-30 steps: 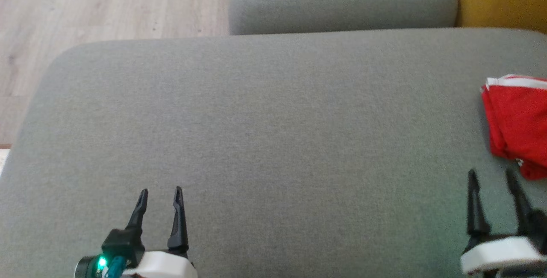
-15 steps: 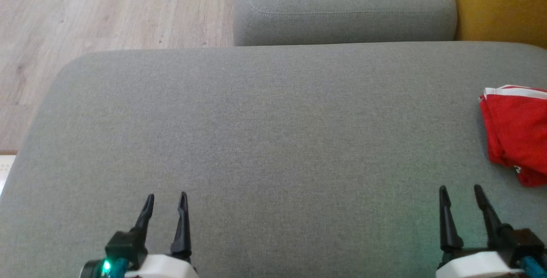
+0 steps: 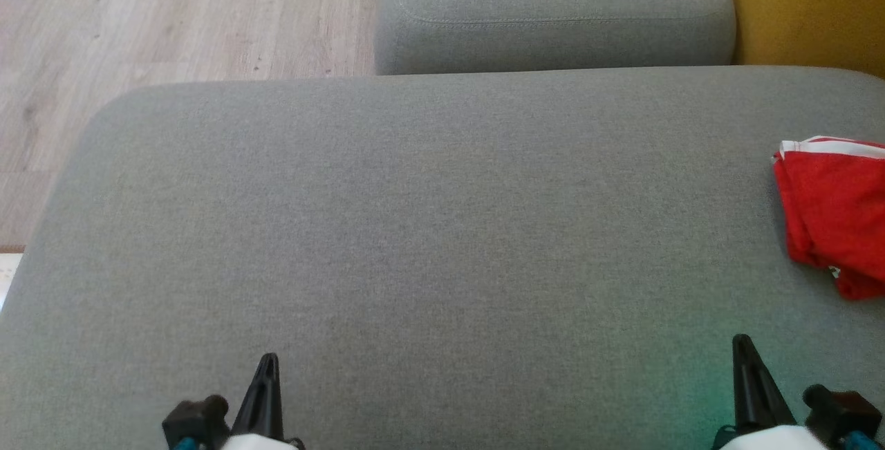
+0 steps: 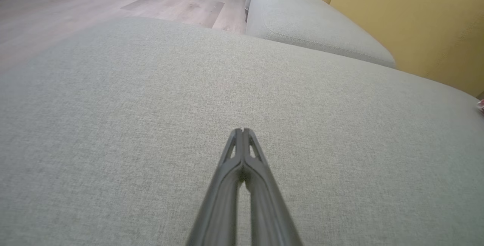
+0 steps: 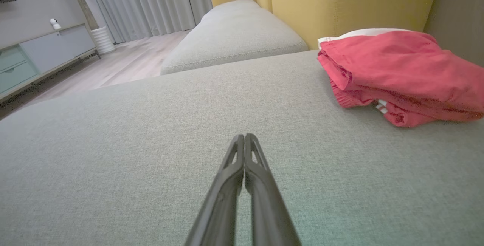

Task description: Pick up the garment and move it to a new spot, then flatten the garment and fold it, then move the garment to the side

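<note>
Both arms are drawn back low at the near edge of the grey seat cushion (image 3: 415,229), fingers pointing to the far side. The left gripper (image 3: 268,359) is at the near left and the right gripper (image 3: 741,341) at the near right. Each wrist view shows its own pair pressed tip to tip, the left gripper (image 4: 242,129) and the right gripper (image 5: 245,135) both clenched on nothing, just above bare fabric.

A second ago both pairs of fingers stood spread, and the right pair reached close to the garment's near edge. Now they are closed and sit nearer the robot, well apart from the cloth.

The red garment (image 3: 833,208) lies folded in a loose bundle on the right side of the cushion, white trim at its far edge, unmoved. In the right wrist view the garment (image 5: 397,68) lies far right of the fingers.

The cushion's left edge rounds off to the wooden floor (image 3: 138,21). Its far edge meets a second grey cushion (image 3: 553,14) and a yellow backrest (image 3: 802,7). A wide bare stretch lies between the grippers.
</note>
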Robot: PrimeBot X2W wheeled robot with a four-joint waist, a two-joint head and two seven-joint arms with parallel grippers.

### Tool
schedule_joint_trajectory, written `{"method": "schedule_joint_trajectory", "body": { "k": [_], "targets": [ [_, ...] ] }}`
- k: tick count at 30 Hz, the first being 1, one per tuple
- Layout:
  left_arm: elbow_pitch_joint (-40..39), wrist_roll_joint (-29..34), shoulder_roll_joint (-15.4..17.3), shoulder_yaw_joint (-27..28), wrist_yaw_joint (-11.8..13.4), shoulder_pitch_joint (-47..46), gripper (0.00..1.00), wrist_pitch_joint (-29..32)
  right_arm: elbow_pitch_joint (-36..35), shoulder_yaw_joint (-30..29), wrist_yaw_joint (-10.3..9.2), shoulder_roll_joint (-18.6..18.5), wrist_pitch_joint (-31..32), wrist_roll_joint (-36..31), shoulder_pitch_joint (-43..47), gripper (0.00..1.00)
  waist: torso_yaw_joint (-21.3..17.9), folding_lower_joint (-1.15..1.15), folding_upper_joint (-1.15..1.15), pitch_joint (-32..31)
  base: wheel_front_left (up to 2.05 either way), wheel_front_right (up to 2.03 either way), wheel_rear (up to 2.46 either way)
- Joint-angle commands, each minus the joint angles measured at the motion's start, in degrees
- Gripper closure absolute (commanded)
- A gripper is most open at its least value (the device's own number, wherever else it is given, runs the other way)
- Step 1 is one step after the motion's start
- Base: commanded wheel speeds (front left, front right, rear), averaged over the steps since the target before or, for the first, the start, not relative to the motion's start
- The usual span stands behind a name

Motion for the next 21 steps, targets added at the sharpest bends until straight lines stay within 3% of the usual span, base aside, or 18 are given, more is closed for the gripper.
{"method": "schedule_joint_trajectory", "body": {
  "k": [1, 21],
  "targets": [
    [-1.6, -1.4, 0.4, 0.9, -0.4, -2.6, 1.0, 0.3, -1.8, -0.3, 0.04, -0.1, 0.2, 1.5, -2.3, 1.0, 0.0, 0.0, 0.0, 0.0, 0.0, 0.0, 0.0],
    [-0.9, -15.4, 1.0, 3.0, -2.8, -5.1, 1.0, 3.0, -2.0, -0.6, 0.1, -0.1, 3.4, 15.8, -4.6, 1.0, -0.7, 0.0, 0.0, 0.4, 0.0, 0.0, 0.0]
  ]
}}
